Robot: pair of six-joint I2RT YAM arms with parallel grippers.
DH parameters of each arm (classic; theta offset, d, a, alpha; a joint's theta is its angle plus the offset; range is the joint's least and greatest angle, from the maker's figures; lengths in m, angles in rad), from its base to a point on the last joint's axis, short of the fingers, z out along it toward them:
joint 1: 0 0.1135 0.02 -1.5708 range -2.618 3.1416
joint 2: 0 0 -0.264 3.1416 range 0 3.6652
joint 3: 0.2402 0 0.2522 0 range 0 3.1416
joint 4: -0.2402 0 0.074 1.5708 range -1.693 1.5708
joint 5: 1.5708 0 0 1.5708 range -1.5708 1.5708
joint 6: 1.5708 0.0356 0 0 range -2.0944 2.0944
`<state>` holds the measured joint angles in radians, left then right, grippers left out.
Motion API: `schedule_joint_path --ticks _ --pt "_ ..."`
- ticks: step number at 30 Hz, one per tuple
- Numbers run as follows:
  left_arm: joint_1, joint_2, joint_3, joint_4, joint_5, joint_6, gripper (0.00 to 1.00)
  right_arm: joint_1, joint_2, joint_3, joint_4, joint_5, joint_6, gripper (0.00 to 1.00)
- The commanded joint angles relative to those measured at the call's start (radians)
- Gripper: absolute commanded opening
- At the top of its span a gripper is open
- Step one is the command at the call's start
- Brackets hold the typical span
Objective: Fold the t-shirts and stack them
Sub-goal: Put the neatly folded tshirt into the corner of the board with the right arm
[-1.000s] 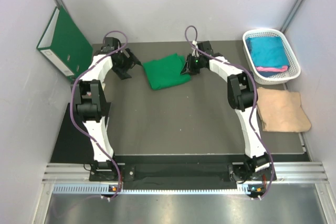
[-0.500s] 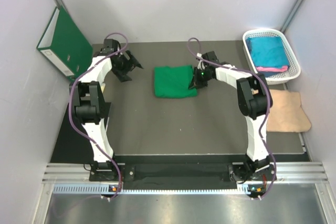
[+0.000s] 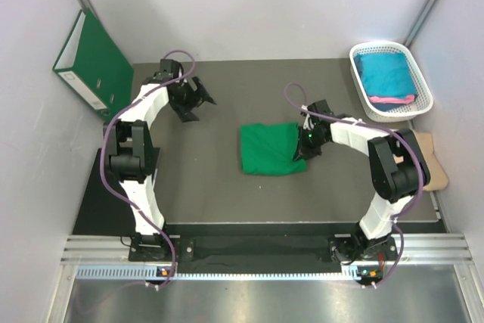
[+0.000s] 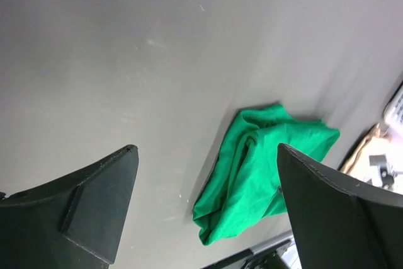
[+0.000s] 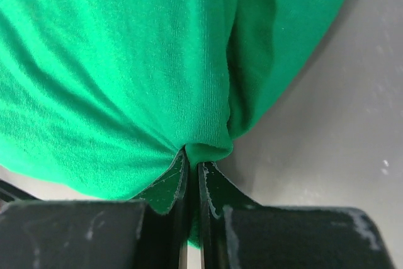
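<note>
The bright green t-shirt (image 3: 271,149) lies folded in a rough square on the dark mat, right of its middle. My right gripper (image 3: 305,146) is shut on the shirt's right edge; in the right wrist view the cloth (image 5: 126,67) is pinched between the closed fingertips (image 5: 192,163). My left gripper (image 3: 198,102) is open and empty at the back left, well away from the shirt, which shows in the left wrist view (image 4: 264,168) between the spread fingers. A teal t-shirt (image 3: 386,72) and a pink one (image 3: 393,100) lie in the white basket (image 3: 423,81).
A dark green binder (image 3: 92,62) leans on the left wall at the back. A beige cloth (image 3: 427,160) lies at the right edge of the mat, below the basket.
My right gripper has dragged the green shirt from the back centre forward and to the right. The left gripper has shifted a little to the right and stays open.
</note>
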<state>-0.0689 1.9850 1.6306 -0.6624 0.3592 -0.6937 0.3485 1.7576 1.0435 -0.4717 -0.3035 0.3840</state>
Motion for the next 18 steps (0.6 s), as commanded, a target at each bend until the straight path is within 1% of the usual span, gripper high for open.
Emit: schedule_joint_path --ticks 1,2,3,5,6,7,8,9,11,12,14,15,17,18 --pt "-0.029 -0.08 -0.018 0.023 0.021 0.026 0.96 -0.005 -0.061 -0.002 -0.105 0.089 -0.045 0.04" --pt "-0.034 -0.084 -0.017 0.023 0.021 0.031 0.96 -0.005 -0.081 0.031 -0.123 0.105 -0.046 0.05" --pt "-0.038 -0.094 -0.015 0.021 0.018 0.033 0.96 -0.005 -0.102 0.048 -0.139 0.15 -0.05 0.14" --pt "-0.045 -0.1 -0.009 0.015 0.018 0.04 0.96 -0.006 -0.194 0.107 -0.195 0.211 -0.06 0.33" --pt "-0.046 -0.106 -0.009 0.014 0.017 0.043 0.97 -0.006 -0.226 0.122 -0.212 0.272 -0.066 0.57" --pt "-0.048 -0.107 -0.008 0.012 0.014 0.049 0.97 -0.005 -0.287 0.139 -0.241 0.3 -0.08 0.69" --pt "-0.049 -0.109 -0.006 0.009 0.012 0.06 0.97 -0.005 -0.314 0.163 -0.257 0.357 -0.083 0.86" --pt "-0.049 -0.103 -0.005 0.006 0.008 0.068 0.97 -0.006 -0.335 0.177 -0.278 0.441 -0.082 0.99" --pt "-0.049 -0.094 0.002 -0.002 0.006 0.086 0.98 -0.009 -0.369 0.205 -0.339 0.529 -0.1 1.0" --pt "-0.049 -0.08 0.005 -0.008 0.007 0.091 0.98 -0.009 -0.374 0.211 -0.356 0.62 -0.106 1.0" --pt "-0.051 -0.066 0.014 -0.009 0.017 0.105 0.98 -0.013 -0.357 0.219 -0.416 0.719 -0.117 1.0" --pt "-0.051 -0.048 0.017 -0.009 0.018 0.109 0.98 -0.013 -0.325 0.22 -0.442 0.83 -0.116 1.0" --pt "-0.051 -0.029 0.029 -0.011 0.024 0.12 0.98 -0.017 -0.281 0.217 -0.478 0.932 -0.103 1.0" --pt "-0.051 -0.006 0.038 -0.019 0.024 0.125 0.98 -0.019 -0.232 0.214 -0.51 1.004 -0.1 1.0"
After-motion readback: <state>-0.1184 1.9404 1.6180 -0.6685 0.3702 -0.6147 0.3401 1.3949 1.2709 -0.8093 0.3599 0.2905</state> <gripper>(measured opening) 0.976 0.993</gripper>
